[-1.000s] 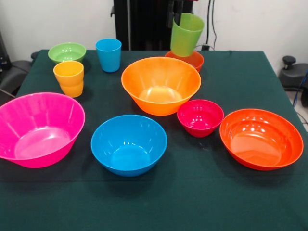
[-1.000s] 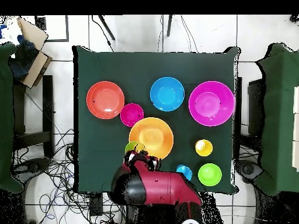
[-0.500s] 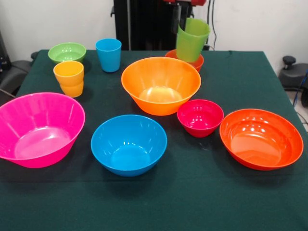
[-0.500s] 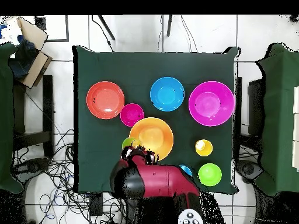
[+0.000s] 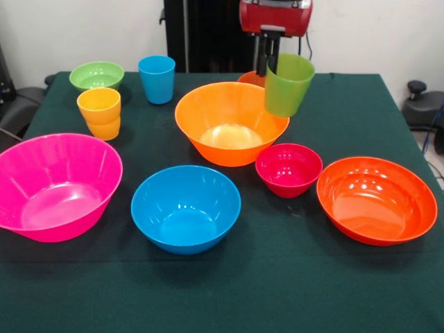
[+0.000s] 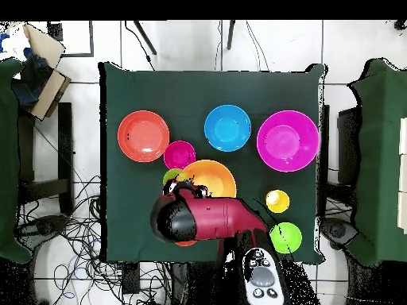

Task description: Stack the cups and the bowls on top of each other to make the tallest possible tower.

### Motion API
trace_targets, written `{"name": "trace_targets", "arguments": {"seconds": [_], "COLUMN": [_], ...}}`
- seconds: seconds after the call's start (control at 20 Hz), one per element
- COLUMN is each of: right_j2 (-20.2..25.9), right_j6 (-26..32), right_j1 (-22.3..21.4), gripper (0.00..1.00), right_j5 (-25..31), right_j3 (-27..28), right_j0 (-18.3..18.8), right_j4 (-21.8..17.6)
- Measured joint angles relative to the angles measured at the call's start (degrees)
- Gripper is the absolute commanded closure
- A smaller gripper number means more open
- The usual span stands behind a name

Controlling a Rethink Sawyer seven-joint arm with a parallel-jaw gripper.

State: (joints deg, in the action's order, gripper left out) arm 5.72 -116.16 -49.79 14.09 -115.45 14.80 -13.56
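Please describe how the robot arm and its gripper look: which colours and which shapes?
The arm is glossy red with a rounded black joint at one end. In the front view, its wrist is a red block with a grey band, and the gripper below has thin, straight dark fingers.

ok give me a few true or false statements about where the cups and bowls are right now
1. The gripper holds the green cup in the air. True.
2. The yellow-orange cup sits inside the big pink bowl. False: it stands on the table, apart from it.
3. The medium blue bowl is empty. True.
4. The blue cup is stacked in the big orange bowl. False: it stands alone beside the small green bowl.
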Motion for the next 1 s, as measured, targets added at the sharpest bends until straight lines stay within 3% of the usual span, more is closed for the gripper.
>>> {"name": "trace_targets", "arguments": {"seconds": [0.45,0.7,1.0], "right_j2": [5.3,10.2,11.1], "right_j6": [0.0,0.0,0.0], "right_j1": [0.0,-3.8,-5.6], "gripper": [1.00,1.00,1.00], "right_j5": [4.3,6.3,7.4], "right_j3": [1.0,-0.3,-0.4], "right_j0": [6.8,12.8,13.0], "right_j4": [0.0,0.0,-0.1]}}
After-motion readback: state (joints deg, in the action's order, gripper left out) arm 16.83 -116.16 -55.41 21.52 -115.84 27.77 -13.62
